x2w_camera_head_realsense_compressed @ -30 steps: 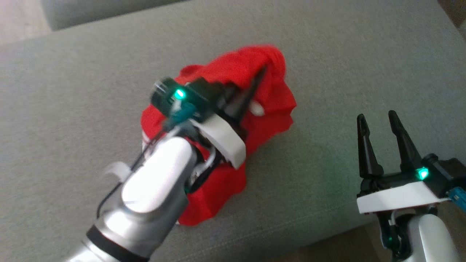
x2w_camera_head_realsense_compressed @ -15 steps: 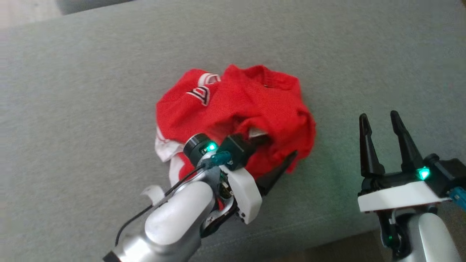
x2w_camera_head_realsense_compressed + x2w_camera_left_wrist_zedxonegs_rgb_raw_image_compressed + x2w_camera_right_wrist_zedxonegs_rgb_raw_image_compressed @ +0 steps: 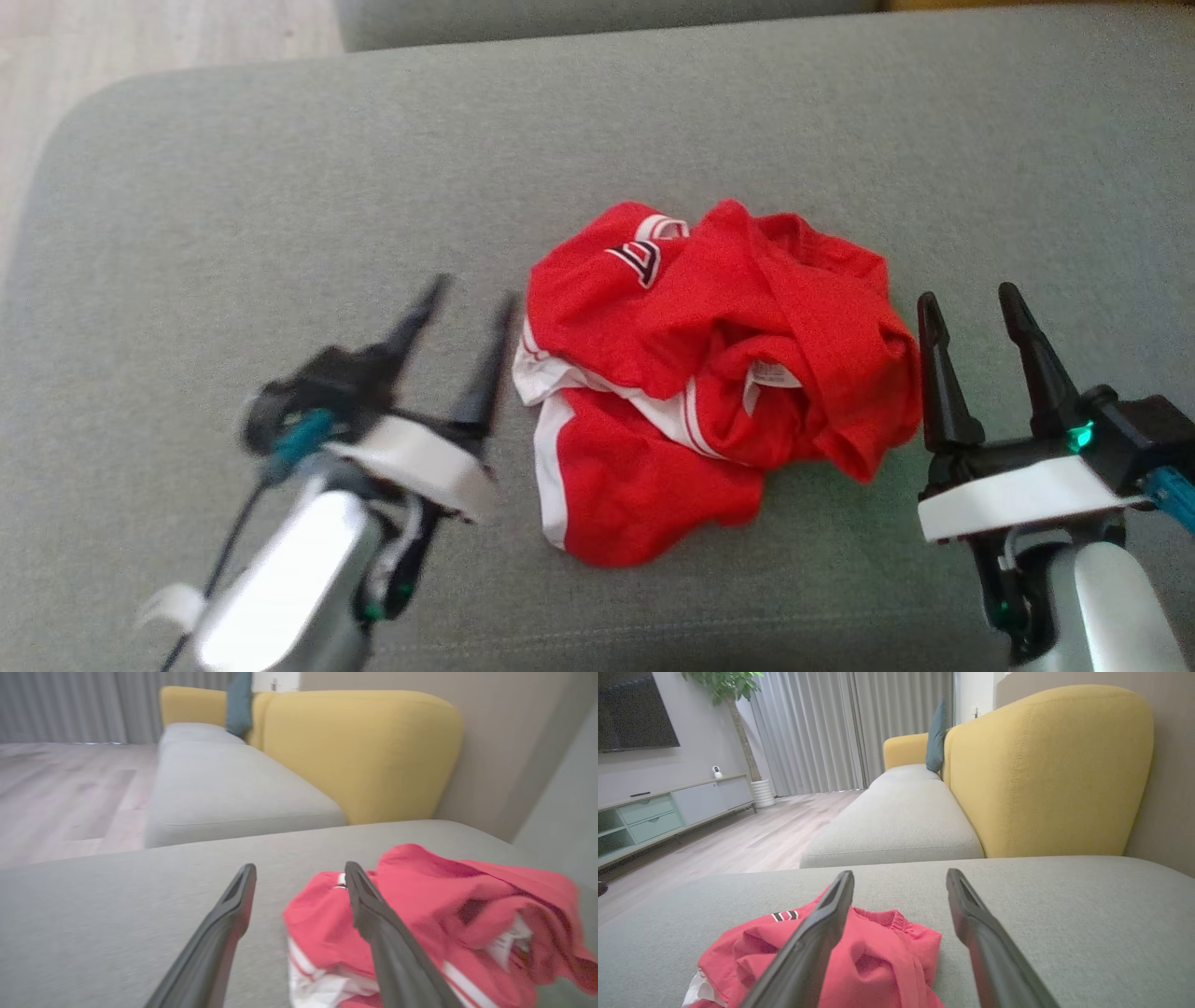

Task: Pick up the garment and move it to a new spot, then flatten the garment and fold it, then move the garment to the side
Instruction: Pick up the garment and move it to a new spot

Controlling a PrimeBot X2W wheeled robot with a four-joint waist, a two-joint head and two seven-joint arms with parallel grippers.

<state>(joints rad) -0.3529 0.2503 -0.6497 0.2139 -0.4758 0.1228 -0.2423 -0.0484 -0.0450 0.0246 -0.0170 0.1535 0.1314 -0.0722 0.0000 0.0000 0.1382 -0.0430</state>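
Garment (image 3: 794,308) lies between left hand (image 3: 473,291) and right hand (image 3: 965,295) (both spread).

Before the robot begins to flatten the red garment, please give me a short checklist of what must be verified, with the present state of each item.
1. Left gripper open and empty: ok.
2. Right gripper open and empty: ok.
3. Red garment lies fully on the grey cushion: ok.
4. Garment flat: not ok, it is a crumpled heap.
5. Bare cushion around the garment for spreading: ok.
6. Right gripper apart from the cloth: cannot tell; one finger overlaps the garment's edge in the head view.
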